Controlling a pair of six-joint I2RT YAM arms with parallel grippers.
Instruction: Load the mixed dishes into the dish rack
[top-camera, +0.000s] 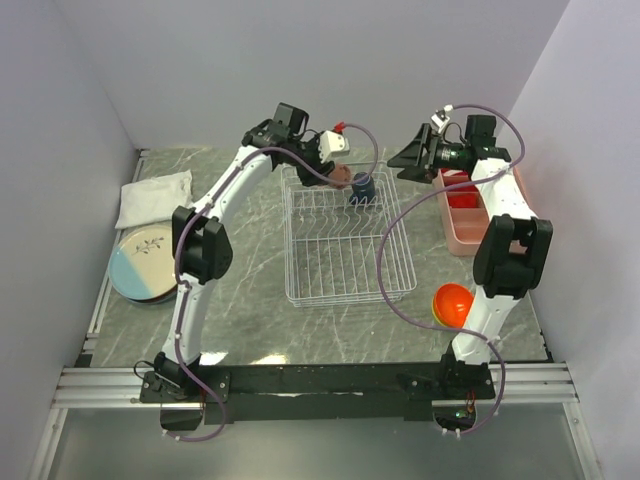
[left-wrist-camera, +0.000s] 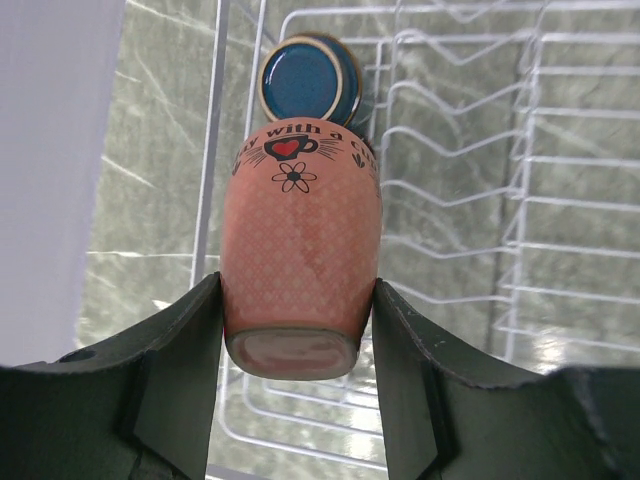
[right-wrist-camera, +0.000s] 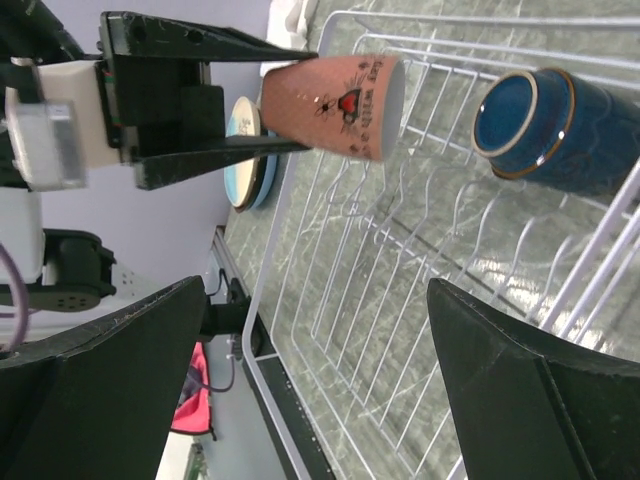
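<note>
My left gripper (top-camera: 342, 176) is shut on a pink patterned cup (left-wrist-camera: 300, 240), held on its side over the back of the white wire dish rack (top-camera: 345, 250). The cup also shows in the right wrist view (right-wrist-camera: 335, 105). A dark blue mug (top-camera: 362, 188) stands upside down in the rack just beyond the cup (left-wrist-camera: 305, 85). My right gripper (top-camera: 412, 156) is open and empty above the rack's right back corner. A cream-and-light-blue plate stack (top-camera: 143, 262) sits at the left. An orange bowl (top-camera: 452, 303) sits by the right arm.
A white folded cloth (top-camera: 153, 197) lies at the back left. A pink compartment tray (top-camera: 465, 215) stands right of the rack, under the right arm. Grey walls close in the back and both sides. The rack's upright prongs (left-wrist-camera: 450, 150) stand around the mug.
</note>
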